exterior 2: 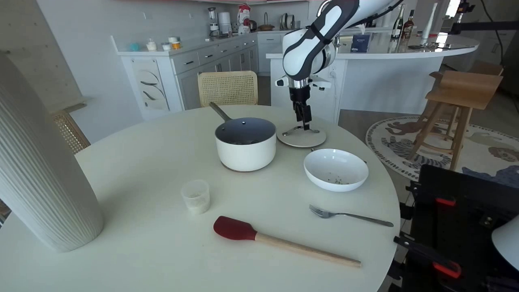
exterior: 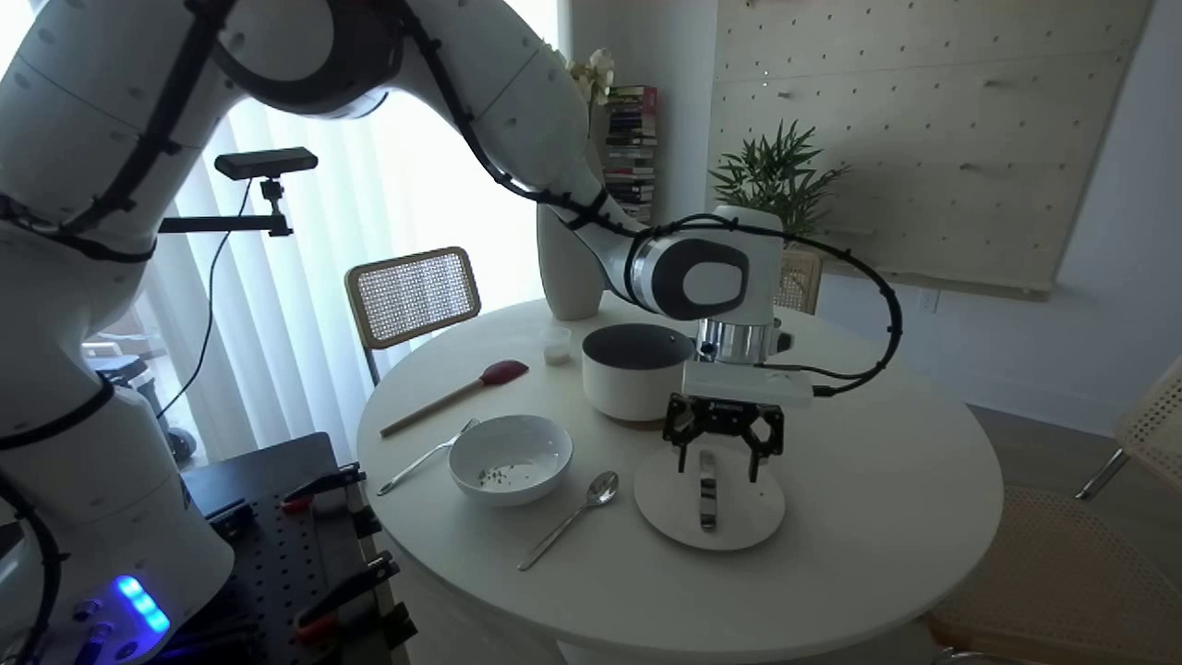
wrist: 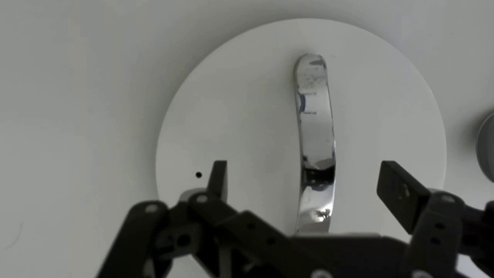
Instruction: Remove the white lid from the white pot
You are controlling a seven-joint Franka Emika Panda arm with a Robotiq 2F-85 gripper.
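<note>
Apparently done: lid (exterior: 736, 503) off, pot (exterior: 628, 390) uncovered

Lid lies with its metal handle (wrist: 316, 131) up on the table (exterior: 859, 554), just beside the pot, at its five o'clock in an exterior view. Over it, gripper (exterior: 718, 467) spread wide, nothing held; wrist view puts a finger (wrist: 220, 178) either side, roughly eight and four o'clock, clear of the handle. Removal looks complete. Left, I judge: only drawing away.

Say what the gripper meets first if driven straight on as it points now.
Likely the white lid: the open fingers aim down either side of its metal handle. Exact gap unclear.
</note>
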